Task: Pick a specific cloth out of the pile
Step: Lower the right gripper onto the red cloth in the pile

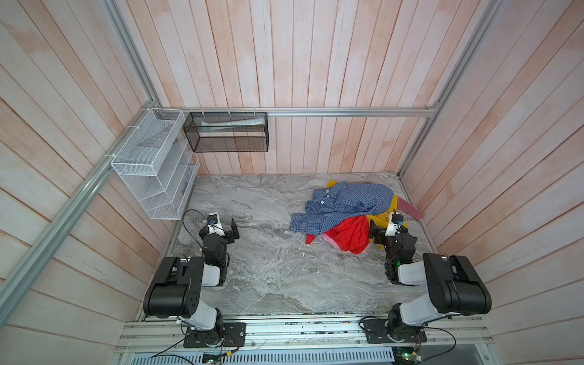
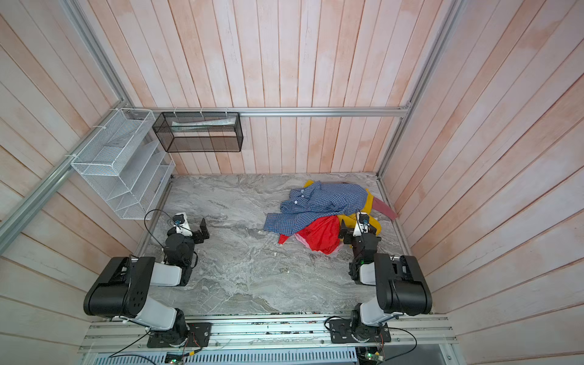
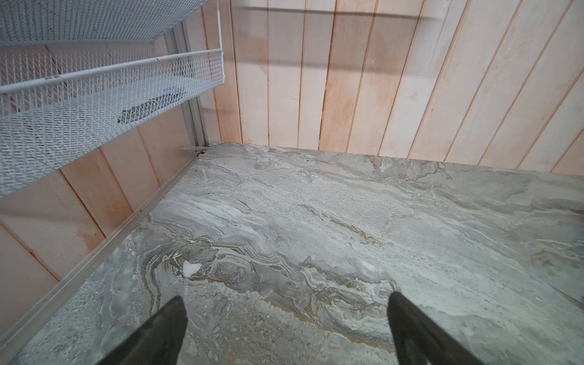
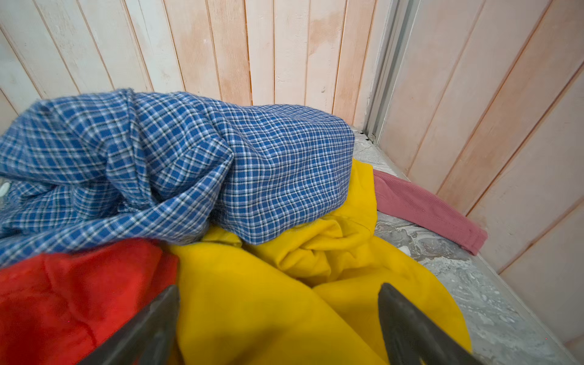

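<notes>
The blue shirt (image 1: 347, 202) overlies the red cloth (image 1: 349, 235); bare table (image 1: 268, 268) alongside.

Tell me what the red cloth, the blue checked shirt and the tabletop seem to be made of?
Red cloth: thin fabric, faint sheen, fine creases; possibly synthetic.
Blue checked shirt: matte woven cotton-like cloth; its weave shows up close.
Tabletop: grey veined marble look, smooth; real stone or print, cannot tell.

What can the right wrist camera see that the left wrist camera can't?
Only the right wrist view shows clothes: the red cloth, the blue checked shirt, a yellow cloth and a dusty-pink cloth. Only the left wrist view shows the white mesh rack. Both show the grey marbled table, pale wooden wall boards and a pair of open black jaws.
</notes>
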Available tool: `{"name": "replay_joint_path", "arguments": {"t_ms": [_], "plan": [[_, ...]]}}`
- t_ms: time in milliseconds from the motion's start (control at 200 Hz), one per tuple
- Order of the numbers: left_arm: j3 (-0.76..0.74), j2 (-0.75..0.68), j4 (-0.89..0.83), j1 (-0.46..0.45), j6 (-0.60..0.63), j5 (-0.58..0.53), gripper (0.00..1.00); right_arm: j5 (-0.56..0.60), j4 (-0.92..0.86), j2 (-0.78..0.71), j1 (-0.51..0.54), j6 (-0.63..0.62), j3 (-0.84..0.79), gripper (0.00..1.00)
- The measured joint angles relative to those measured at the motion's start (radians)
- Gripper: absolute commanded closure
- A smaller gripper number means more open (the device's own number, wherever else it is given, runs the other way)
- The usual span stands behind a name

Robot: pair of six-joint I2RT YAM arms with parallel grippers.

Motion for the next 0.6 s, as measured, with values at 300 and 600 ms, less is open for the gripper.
{"name": "replay_joint_path", "arguments": {"t_ms": [300,600], "plan": [[0.000,0.000,-0.001,0.000,0.015,0.043,0.00,0.000,0.000,0.000,0.000,0.000,0.000,0.02],[0.003,0.000,-0.009,0.005,0.015,0.069,0.00,0.000,0.000,0.000,0.000,0.000,0.000,0.02]]}}
